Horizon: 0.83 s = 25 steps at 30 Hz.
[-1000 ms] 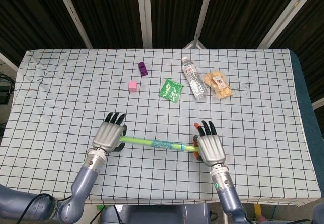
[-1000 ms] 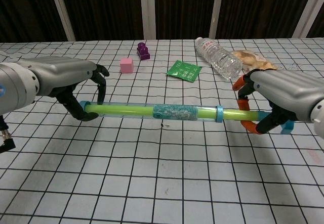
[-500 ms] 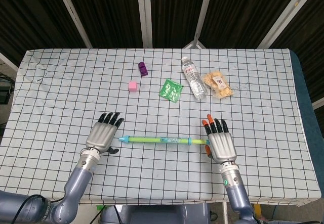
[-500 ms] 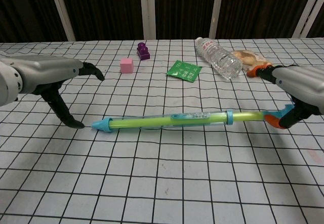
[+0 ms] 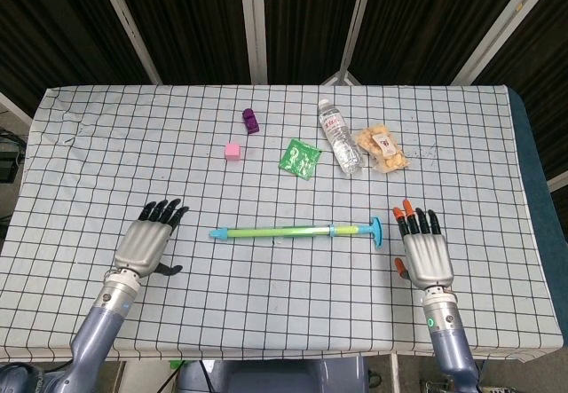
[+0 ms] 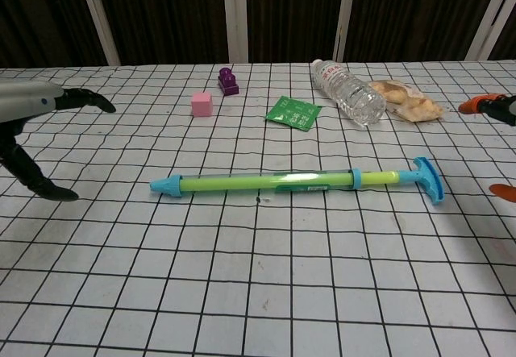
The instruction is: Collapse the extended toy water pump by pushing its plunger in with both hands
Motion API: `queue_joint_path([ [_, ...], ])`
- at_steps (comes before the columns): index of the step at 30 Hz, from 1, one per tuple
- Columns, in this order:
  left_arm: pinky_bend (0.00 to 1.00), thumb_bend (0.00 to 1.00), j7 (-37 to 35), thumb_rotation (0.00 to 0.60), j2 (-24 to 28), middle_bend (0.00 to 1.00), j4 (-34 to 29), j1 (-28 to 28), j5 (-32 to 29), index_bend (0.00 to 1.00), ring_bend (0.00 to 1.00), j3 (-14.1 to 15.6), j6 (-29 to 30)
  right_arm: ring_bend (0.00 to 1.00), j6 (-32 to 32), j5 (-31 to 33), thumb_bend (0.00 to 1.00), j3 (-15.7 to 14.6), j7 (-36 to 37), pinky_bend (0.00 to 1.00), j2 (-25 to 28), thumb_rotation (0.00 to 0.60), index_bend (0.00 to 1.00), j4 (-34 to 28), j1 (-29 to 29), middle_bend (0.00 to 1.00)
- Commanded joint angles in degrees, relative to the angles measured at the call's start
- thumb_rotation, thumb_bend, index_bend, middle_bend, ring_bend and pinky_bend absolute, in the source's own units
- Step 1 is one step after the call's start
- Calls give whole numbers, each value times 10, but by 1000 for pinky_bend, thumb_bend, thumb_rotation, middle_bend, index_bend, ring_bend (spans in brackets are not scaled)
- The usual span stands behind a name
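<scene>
Pump [image 5: 293,231] lies loose on the desk [image 5: 284,313] w/ nobody holding it, blue nozzle to the left, T-handle [image 6: 427,180] to the right. A short length of plunger rod shows between the collar and handle, so judge for yourself if it's fully collapsed; I'd say prob. not quite.

Left robot hand [image 5: 146,242] hovers above the desk, fingers spread, holding nothing, well left of the nozzle. Right robot hand [image 5: 423,253] is the same: empty, fingers apart, just right of and nearer than the handle.

Risks if you go back in:
- Tube is round, so a glancing touch rolls it toward the near edge.
- Push on the handle w/o bracing the nozzle end and the whole pump slides left instead of closing.
- Off-axis push could jam or bend the thin rod.
- Swinging wide on the far side could clip the bottle [image 5: 340,136] or green packet [image 5: 300,158].
</scene>
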Motion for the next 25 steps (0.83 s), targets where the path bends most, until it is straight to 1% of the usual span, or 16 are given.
queue_joint_path([
  [1, 0, 166, -69, 600, 48, 0, -1, 55, 92, 74, 0, 48, 27, 0, 14, -41, 355, -26, 45, 0, 29, 600, 0, 4, -27, 0],
  [2, 0, 166, -78, 600, 52, 0, 0, 62, 104, 67, 0, 54, 30, 0, 17, -48, 355, -30, 51, 0, 32, 600, 0, 5, -31, 0],
  [5, 0, 165, -136, 600, 78, 0, 15, 110, 187, 27, 0, 96, 67, 0, 44, -107, 355, -54, 100, 0, 57, 600, 0, 17, -57, 0],
  [6, 0, 165, -145, 600, 81, 0, 19, 118, 201, 15, 0, 102, 74, 0, 49, -117, 355, -58, 109, 0, 61, 600, 0, 19, -62, 0],
  [9, 0, 166, -202, 600, 96, 0, 55, 170, 278, 0, 0, 138, 126, 0, 83, -177, 355, -81, 162, 0, 86, 600, 0, 32, -88, 0],
  [11, 0, 165, -245, 600, 98, 0, 90, 204, 326, 0, 0, 156, 162, 0, 108, -216, 355, -96, 199, 0, 103, 600, 0, 49, -108, 0],
  [12, 0, 165, -258, 600, 99, 0, 102, 216, 339, 0, 0, 161, 174, 0, 117, -229, 355, -101, 211, 0, 108, 600, 0, 57, -115, 0],
  [15, 0, 164, -285, 600, 101, 0, 140, 247, 367, 0, 0, 168, 210, 0, 149, -255, 355, -108, 243, 0, 118, 600, 0, 89, -137, 0],
  [18, 0, 164, -293, 600, 102, 0, 171, 270, 384, 0, 0, 167, 240, 0, 171, -256, 355, -111, 268, 0, 127, 600, 0, 112, -158, 0],
  [21, 0, 164, -311, 600, 104, 0, 195, 288, 384, 0, 0, 165, 254, 0, 187, -252, 355, -107, 288, 0, 134, 600, 0, 125, -173, 0],
  [25, 0, 163, -345, 600, 112, 0, 212, 305, 378, 0, 0, 157, 251, 0, 193, -248, 355, -99, 309, 0, 141, 600, 0, 132, -188, 0],
])
